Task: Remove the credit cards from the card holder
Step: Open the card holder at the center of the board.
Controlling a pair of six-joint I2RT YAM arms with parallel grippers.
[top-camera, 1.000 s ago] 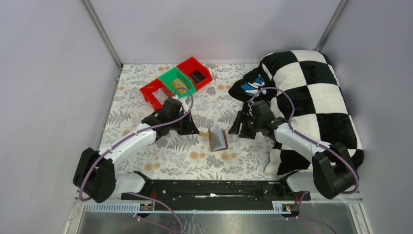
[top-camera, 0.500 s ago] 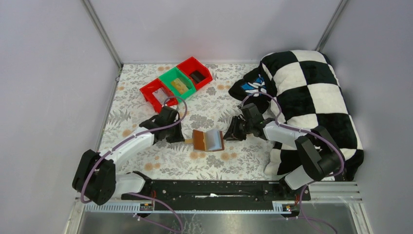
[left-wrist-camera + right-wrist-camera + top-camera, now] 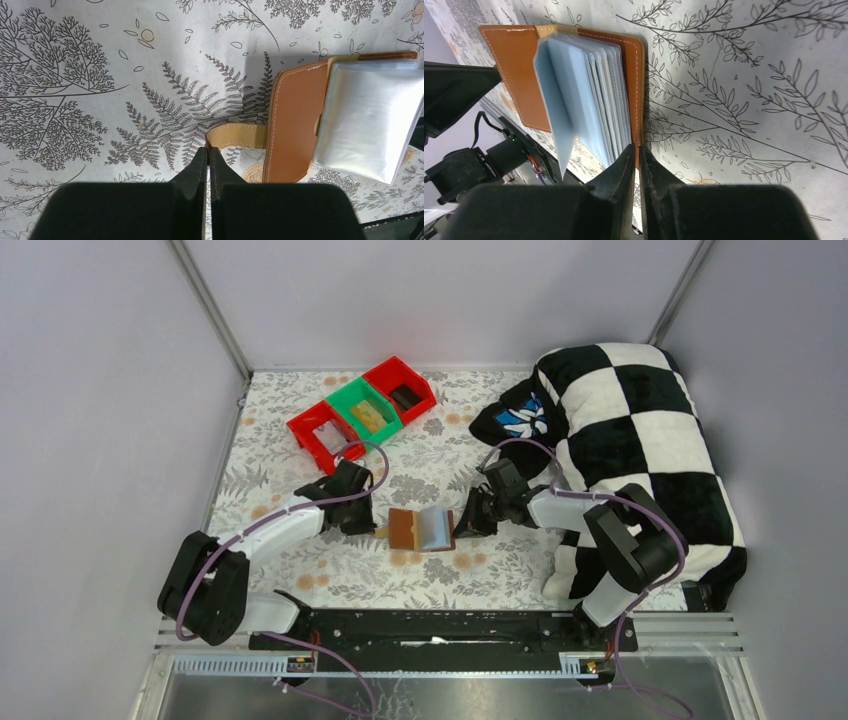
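Top external view, sweeping from the left: red and green bins (image 3: 362,408) sit at the back of the flowered counter (image 3: 440,455), well apart from the action. Nearer, the left hand (image 3: 374,528) is low over the counter, fingers pressed together right at the tip of the tan strap (image 3: 237,136). The left wrist view shows fingertips and strap end meeting, but pinch or mere touch, I can't tell.

Just right of it, the card holder (image 3: 404,530) lies open near the middle of the counter, its brown left cover flat. The credit cards (image 3: 436,529) are in it: the right wrist view shows pale grey leaves fanned up from the spine, none out.

On to the right hand (image 3: 462,530): fingers close together, clamped on the edge of the card holder's right cover, with the leather running into the narrow slit between the tips. Far right, a black-and-white checked cushion (image 3: 640,440) fills that side of the counter.
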